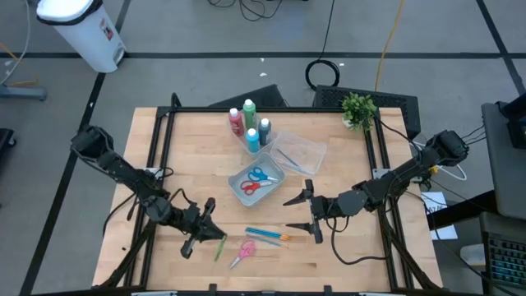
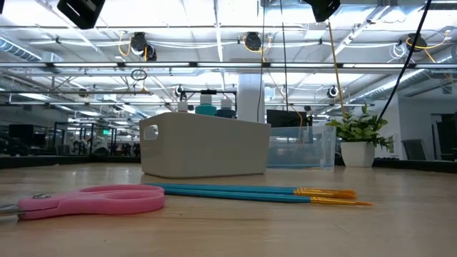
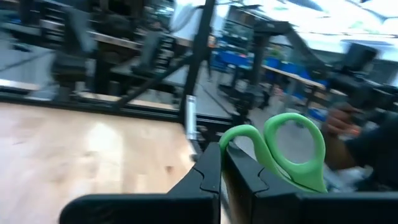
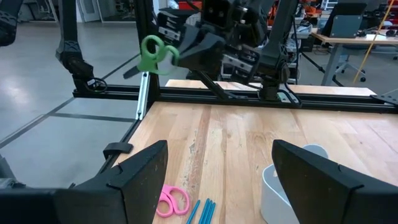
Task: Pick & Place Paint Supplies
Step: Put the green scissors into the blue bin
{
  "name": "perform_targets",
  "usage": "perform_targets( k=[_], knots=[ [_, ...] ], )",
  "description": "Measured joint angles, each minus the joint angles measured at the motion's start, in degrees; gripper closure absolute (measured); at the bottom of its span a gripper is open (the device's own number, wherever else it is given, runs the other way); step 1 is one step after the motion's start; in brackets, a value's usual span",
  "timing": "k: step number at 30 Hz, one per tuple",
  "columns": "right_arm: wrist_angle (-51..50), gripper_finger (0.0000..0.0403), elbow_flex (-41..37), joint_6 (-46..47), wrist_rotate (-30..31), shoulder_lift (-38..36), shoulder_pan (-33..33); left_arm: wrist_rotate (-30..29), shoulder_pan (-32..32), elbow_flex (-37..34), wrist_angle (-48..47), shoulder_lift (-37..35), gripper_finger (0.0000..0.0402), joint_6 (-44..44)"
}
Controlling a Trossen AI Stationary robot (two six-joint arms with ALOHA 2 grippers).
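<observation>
My left gripper (image 1: 207,233) hovers over the near left part of the table, shut on the green-handled scissors (image 1: 220,245). The right wrist view shows these scissors (image 4: 152,53) up in the air. My right gripper (image 1: 289,212) is open and hovers right of the blue orange-tipped brushes (image 1: 267,237), which lie flat beside the pink scissors (image 1: 242,253). Red and blue scissors lie in the white tub (image 1: 275,182). Red, green and blue white-capped bottles (image 1: 249,123) stand at the far middle. My left gripper pinches the green scissors between its two shut fingers (image 3: 208,174), by a green handle loop. The handle loops (image 3: 292,149) stick out to one side of the fingers. The scissors are lifted clear of the table.
A clear plastic tub (image 1: 302,152) sits right of the white tub. A small potted plant (image 1: 359,108) stands at the far right corner. A dark metal frame (image 1: 160,140) runs along the table's left, far and right edges. Bare wood lies on the left half.
</observation>
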Motion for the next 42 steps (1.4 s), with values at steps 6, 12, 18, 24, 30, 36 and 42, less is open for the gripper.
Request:
perform_targets(
  k=[6, 12, 18, 24, 30, 36, 42],
  knots=[
    [0.0, 0.0124, 0.0, 0.0, 0.0, 0.0, 0.0, -9.2, 0.6, 0.0, -0.2, 0.0, 0.0396, -0.9],
    [0.0, 0.0124, 0.0, 0.0, 0.0, 0.0, 0.0, -20.5, 1.7, 0.0, -0.2, 0.0, 0.0395, -3.5],
    [0.0, 0.0124, 0.0, 0.0, 0.0, 0.0, 0.0, -31.6, 2.6, 0.0, -0.5, 0.0, 0.0396, -6.0],
    [0.0, 0.0124, 0.0, 0.0, 0.0, 0.0, 0.0, -42.7, 3.0, 0.0, -0.6, 0.0, 0.0398, -6.7],
    [0.0, 0.0124, 0.0, 0.0, 0.0, 0.0, 0.0, -53.8, 3.0, 0.0, -0.6, 0.0, 0.0395, -6.8],
    [0.0, 0.0124, 0.0, 0.0, 0.0, 0.0, 0.0, -60.1, 3.0, 0.0, -0.8, 0.0, 0.0394, -6.4],
    [0.0, 0.0124, 0.0, 0.0, 0.0, 0.0, 0.0, -60.8, 3.0, 0.0, -2.8, 0.0, 0.0397, -7.1]
  ],
)
